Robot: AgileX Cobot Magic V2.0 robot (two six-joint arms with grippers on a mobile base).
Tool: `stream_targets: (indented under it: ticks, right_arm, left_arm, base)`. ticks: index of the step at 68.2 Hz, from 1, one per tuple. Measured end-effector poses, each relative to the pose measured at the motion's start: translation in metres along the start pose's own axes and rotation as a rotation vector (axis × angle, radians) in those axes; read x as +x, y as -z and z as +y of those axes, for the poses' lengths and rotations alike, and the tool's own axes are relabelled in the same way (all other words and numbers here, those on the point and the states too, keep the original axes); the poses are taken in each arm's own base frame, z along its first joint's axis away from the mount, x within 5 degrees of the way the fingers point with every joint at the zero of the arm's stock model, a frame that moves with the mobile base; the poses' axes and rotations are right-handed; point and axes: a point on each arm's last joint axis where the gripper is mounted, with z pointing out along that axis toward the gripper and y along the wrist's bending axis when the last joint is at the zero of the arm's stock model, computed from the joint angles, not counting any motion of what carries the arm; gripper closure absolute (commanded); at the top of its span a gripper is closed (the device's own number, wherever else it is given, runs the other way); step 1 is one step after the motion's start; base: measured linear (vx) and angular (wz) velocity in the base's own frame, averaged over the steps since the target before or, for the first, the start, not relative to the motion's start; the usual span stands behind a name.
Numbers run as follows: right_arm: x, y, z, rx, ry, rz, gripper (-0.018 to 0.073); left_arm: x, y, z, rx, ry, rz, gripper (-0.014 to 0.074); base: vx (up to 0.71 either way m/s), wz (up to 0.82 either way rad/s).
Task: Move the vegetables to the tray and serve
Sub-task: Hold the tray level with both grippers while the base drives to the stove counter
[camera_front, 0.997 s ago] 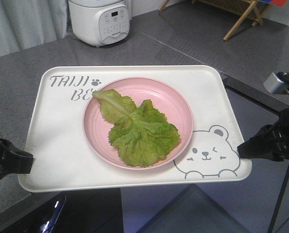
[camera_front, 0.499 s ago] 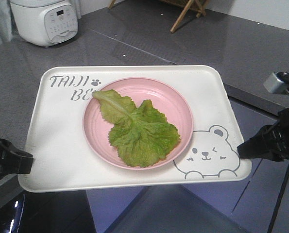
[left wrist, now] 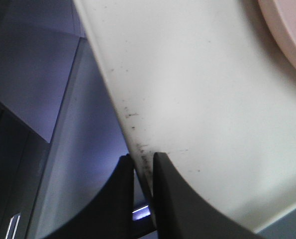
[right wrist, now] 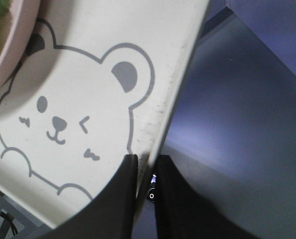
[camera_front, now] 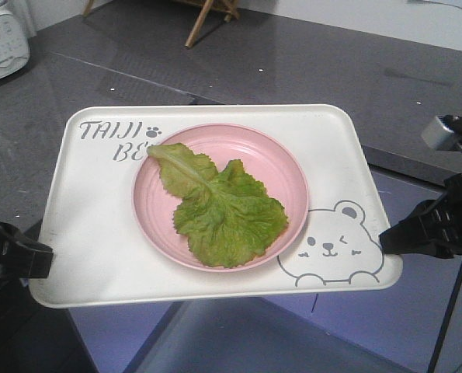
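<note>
On the pink plate, lettuce lies diagonally, stem pointing far-left.

The front camera sits up high and looks down and ahead over the whole tray, from a little way off. The left wrist camera rides right behind the left gripper at the tray's 8 o'clock edge, very close, looking along the rim. The right wrist camera does the same behind the right gripper at 4 o'clock (the bear drawing fills much of its view). All three see the tray.
</note>
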Motion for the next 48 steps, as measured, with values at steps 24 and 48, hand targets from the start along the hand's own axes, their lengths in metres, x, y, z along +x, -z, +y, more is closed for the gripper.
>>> stream_targets:
  ticks: [24,48]
  right_arm:
    - [0.0000,0.0000,0.0000,0.000,0.000,0.000,0.0564]
    - [0.0000,0.0000,0.0000,0.000,0.000,0.000,0.0564]
  left_arm:
    - [0.0000,0.0000,0.0000,0.000,0.000,0.000,0.0604]
    - [0.0000,0.0000,0.0000,0.000,0.000,0.000,0.0604]
  base:
    - [-0.02,-0.43]
    - [0.02,-0.22]
